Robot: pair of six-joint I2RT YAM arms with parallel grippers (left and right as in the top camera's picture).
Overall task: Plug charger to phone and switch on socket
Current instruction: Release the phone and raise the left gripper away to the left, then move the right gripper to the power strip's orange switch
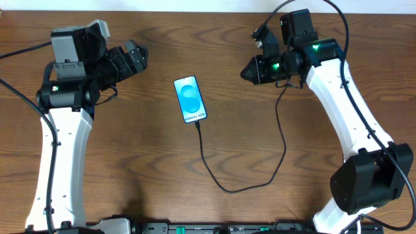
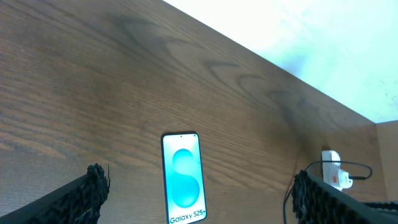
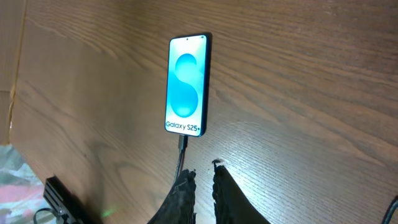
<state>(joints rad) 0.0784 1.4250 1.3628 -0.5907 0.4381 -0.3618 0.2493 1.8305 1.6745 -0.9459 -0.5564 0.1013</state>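
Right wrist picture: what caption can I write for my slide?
Glowing blue phone on the wooden table, black charger at its bottom edge, right end effector below.

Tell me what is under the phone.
The phone lies flat, screen up, on the wooden table. The charger cable joins its bottom edge. Nothing pokes out from under it, though the patch directly beneath is covered.

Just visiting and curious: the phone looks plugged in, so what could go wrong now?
The charger cable loops loosely up under the right arm. Moving the right tool toward the socket could snag it and drag the phone or pull its plug out. From overhead the socket is mostly hidden, so its switch could be missed.
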